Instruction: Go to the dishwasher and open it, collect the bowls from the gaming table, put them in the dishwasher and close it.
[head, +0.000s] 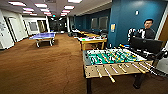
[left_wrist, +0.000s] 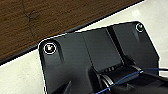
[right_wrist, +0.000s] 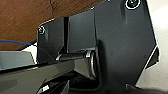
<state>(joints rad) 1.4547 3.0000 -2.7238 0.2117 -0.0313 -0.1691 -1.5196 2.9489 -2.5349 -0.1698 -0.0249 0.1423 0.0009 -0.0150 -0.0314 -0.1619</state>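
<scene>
The gaming table (head: 93, 40), with a white top and a yellow wooden frame, stands in the middle distance ahead, beyond the foosball table. Small coloured things (head: 88, 38) lie on its top; I cannot tell whether they are the bowls. The dishwasher is out of view. Both wrist views look down past the robot's own dark plate at brown carpet (left_wrist: 50, 17) and a pale base surface (left_wrist: 20, 75).
A foosball table (head: 112, 61) with a green field and rods stands close at the front right. A person (head: 147, 30) sits behind a dark monitor (head: 146, 45) at the right. A blue ping-pong table (head: 43, 36) stands far left. Brown carpet (head: 42, 67) stretches ahead on the left.
</scene>
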